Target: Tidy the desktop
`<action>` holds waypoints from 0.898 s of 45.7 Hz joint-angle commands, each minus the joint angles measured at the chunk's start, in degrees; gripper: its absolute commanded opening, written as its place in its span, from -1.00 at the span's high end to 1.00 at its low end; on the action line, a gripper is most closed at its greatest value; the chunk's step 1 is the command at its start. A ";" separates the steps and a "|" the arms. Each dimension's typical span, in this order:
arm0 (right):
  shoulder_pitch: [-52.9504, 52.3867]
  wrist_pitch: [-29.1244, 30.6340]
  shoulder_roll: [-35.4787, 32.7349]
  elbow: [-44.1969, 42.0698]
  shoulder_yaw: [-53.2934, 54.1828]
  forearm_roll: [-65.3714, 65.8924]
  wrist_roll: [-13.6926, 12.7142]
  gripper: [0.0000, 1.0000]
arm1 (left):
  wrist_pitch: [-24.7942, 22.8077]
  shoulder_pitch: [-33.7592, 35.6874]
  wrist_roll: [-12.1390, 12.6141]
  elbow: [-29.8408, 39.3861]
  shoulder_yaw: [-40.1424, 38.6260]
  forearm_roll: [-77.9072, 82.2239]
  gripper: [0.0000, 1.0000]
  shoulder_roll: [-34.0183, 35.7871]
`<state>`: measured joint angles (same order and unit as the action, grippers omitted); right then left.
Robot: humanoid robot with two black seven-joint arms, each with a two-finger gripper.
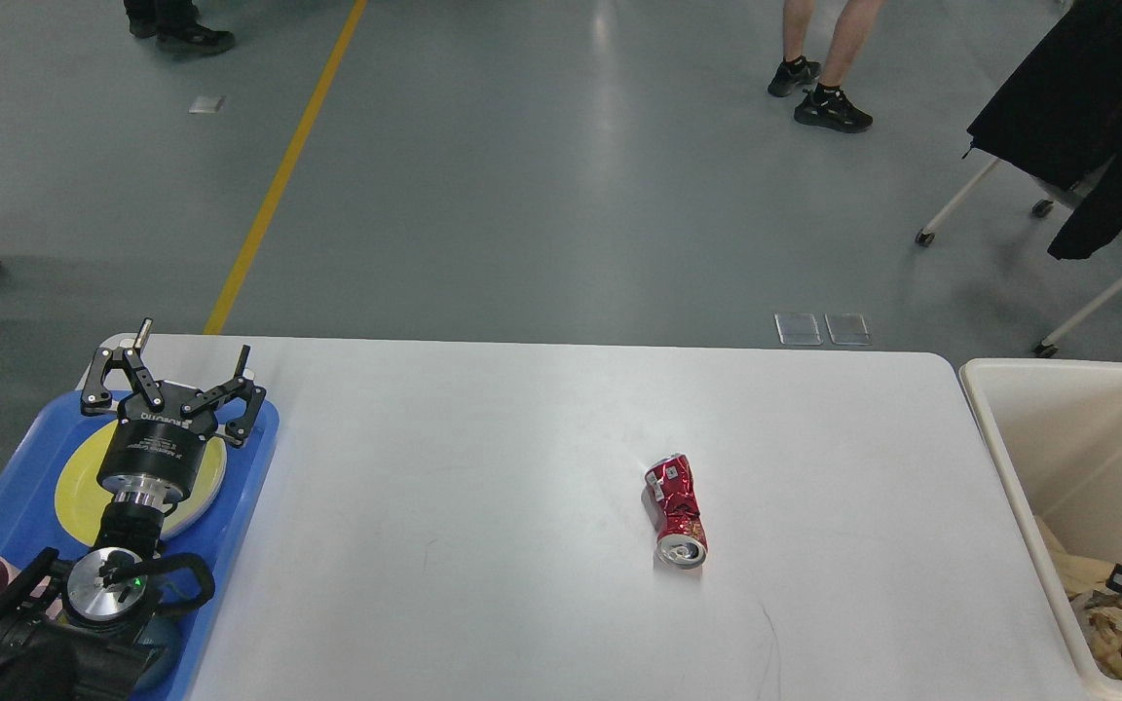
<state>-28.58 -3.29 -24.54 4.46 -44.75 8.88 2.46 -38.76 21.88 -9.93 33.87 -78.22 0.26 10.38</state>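
Floor (542,175): smooth grey-green, glossy, with soft pale reflections of overhead light. A yellow line (283,170) runs diagonally across it toward the upper middle. Two clear rectangular plates (822,329) lie side by side on the floor just beyond the desk edge. Upper right: white wheeled chair frame (1097,302) with a black garment (1087,107) draped over it. Bystanders' legs in black shoes (819,97) stand at the far side.

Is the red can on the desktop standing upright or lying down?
Lying down. The red can rests on its side on the desktop, crumpled in the middle, its silver top facing the camera.
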 commanded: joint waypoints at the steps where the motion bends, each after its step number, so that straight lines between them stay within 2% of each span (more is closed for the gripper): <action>1: 0.02 -0.31 0.02 0.37 0.01 0.09 0.00 -1.00 | 0.00 0.00 0.00 -0.03 0.00 0.00 -0.93 -0.01; 29: -2.09 -0.31 -1.83 1.43 -0.43 0.53 -0.09 -1.00 | 0.00 0.00 0.00 -0.03 0.00 0.00 -0.93 -0.01; 37: -8.41 2.15 -6.57 9.59 -1.57 2.19 -0.44 -1.00 | 0.00 0.00 0.00 -0.03 0.00 0.00 -0.93 -0.01; 41: -14.21 4.87 -9.21 15.91 -3.59 4.74 -1.93 -1.00 | 0.00 0.00 0.00 -0.03 0.00 0.00 -0.93 -0.01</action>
<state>-36.11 -1.53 -30.42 12.84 -46.26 10.92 1.99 -38.76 21.89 -9.93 33.87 -78.22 0.26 10.39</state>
